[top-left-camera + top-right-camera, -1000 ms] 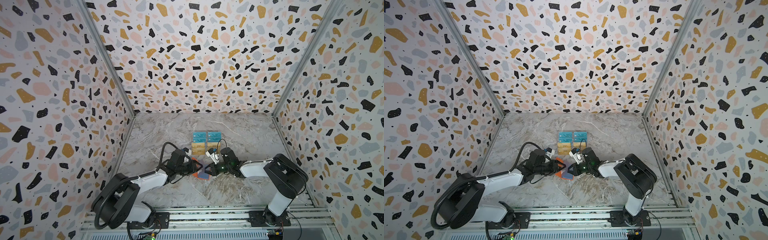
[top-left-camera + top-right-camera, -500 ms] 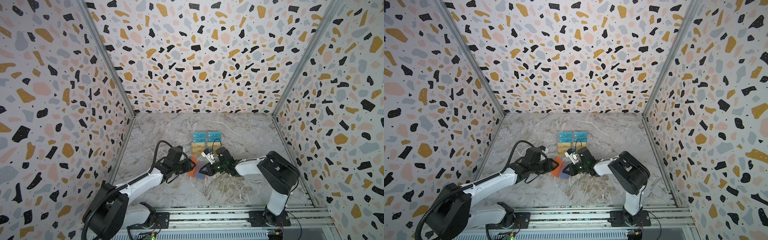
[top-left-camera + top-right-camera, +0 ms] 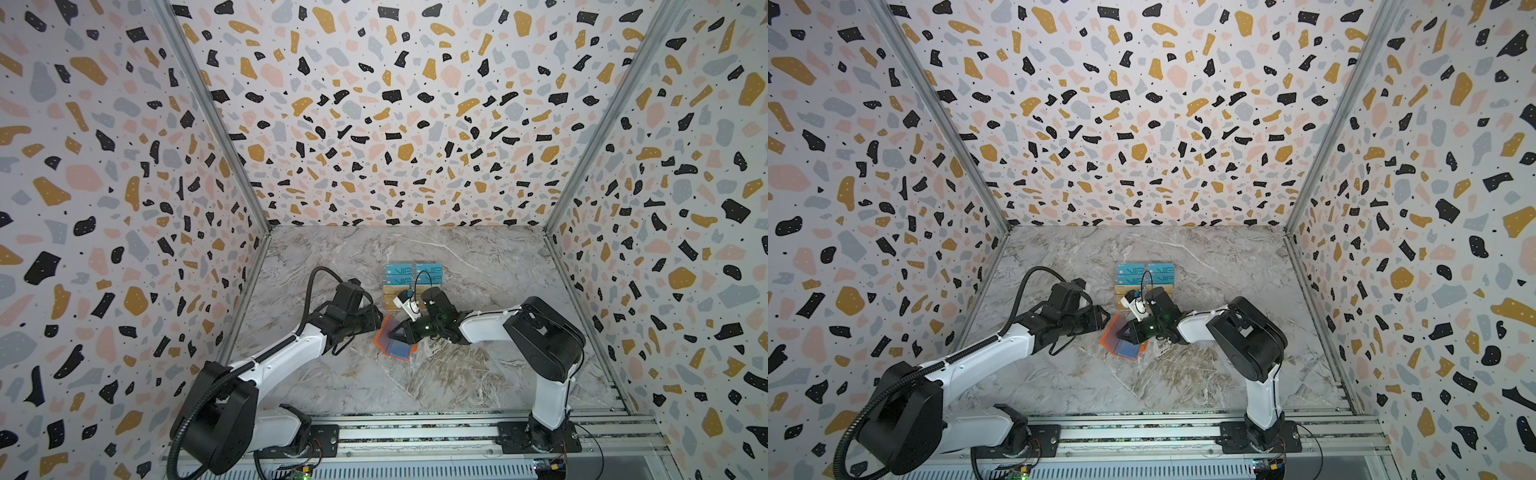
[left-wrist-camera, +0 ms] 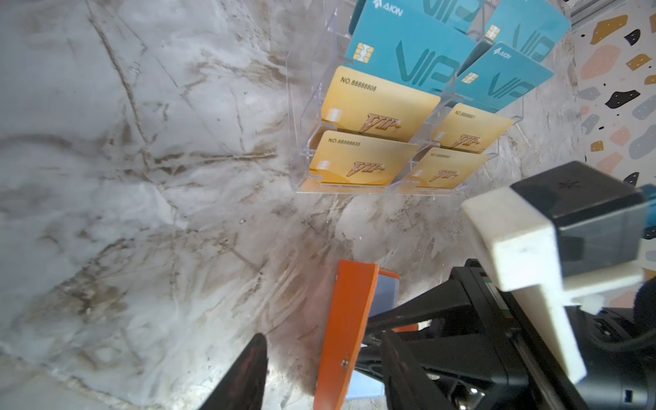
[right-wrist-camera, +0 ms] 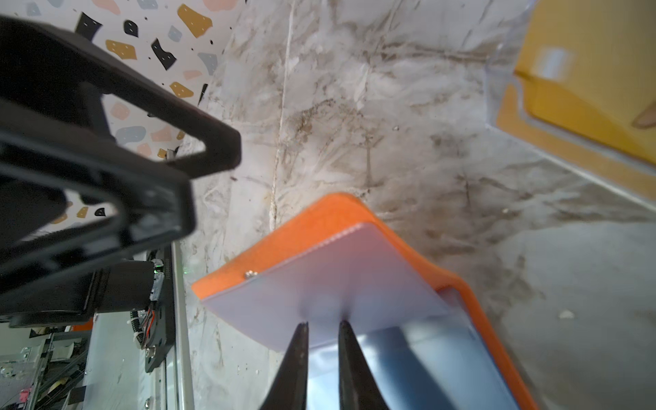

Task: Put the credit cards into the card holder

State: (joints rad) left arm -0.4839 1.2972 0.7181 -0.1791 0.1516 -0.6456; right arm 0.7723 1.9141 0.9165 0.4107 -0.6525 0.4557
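Bench point(image 3: 478, 374) of grey marble carries everything, and the two arms meet near its middle. The left arm point(image 3: 282, 357) has drawn back and risen slightly over the last second and its jaws have spread. They now stand released, just beside the raised orange cover of the card holder point(image 3: 390, 343), and the left wrist view shows bare marble between one finger and that cover. The right arm point(image 3: 540, 336) has pushed in from the opposite side. Its jaws are nearly closed and appear to pinch the edge of a clear sleeve point(image 5: 319, 277) inside the holder. The holder lies open under and ahead of them, between the two sets of jaws, and has slid a little toward the left ones. A clear rack point(image 4: 301, 106) stands beyond the right jaws and farther from the left ones. The four gold credit cards point(image 4: 376, 103) sit in its nearer pockets, with teal cards point(image 4: 408, 56) behind them. A small metal stud point(image 5: 250, 274) shows on the cover just ahead of the right jaws. The change suggests the holder has passed to the right side alone, which keeps a sleeve parted while the left side is free to fetch a card. No gold card has left the rack, so the filling itself seems not yet begun.
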